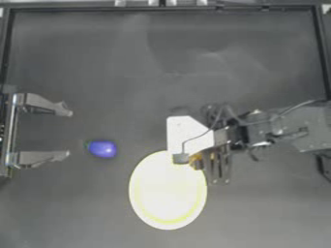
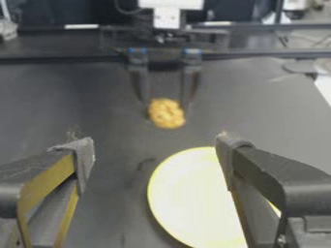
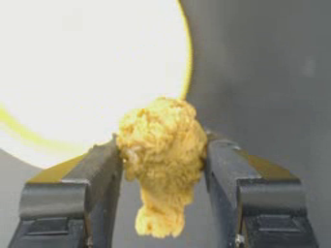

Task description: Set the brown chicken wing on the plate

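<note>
The right gripper (image 3: 161, 160) is clamped on the brown chicken wing (image 3: 161, 160), a lumpy golden-yellow piece squeezed between its two dark jaws. In the right wrist view the wing fills the gap between the jaws and bulges out past their tips. In the left wrist view, looking across the table, the same gripper (image 2: 165, 104) hangs with its jaws pointing down and the wing (image 2: 166, 113) at their tips, held clear of the table surface.

From above, the right arm reaches in from the right side, and its gripper (image 1: 197, 162) sits at the far right edge of the plate (image 1: 167, 191). Only a sliver of the wing (image 1: 196, 162) shows there, just at the plate's rim; whether it is over the plate or just outside cannot be told from that view. The plate is a large pale cream oval with a faint yellow-green ring, lying flat on the dark table (image 1: 97, 63), near the middle and toward the near side.

To the left of the plate, apart from it, lies a small rounded blue-purple object (image 1: 102, 148).

The left gripper (image 1: 67, 133) is parked at the left edge of the table, its jaws spread wide and gripping nothing. The blue-purple object lies just to the right of its jaw tips.
</note>
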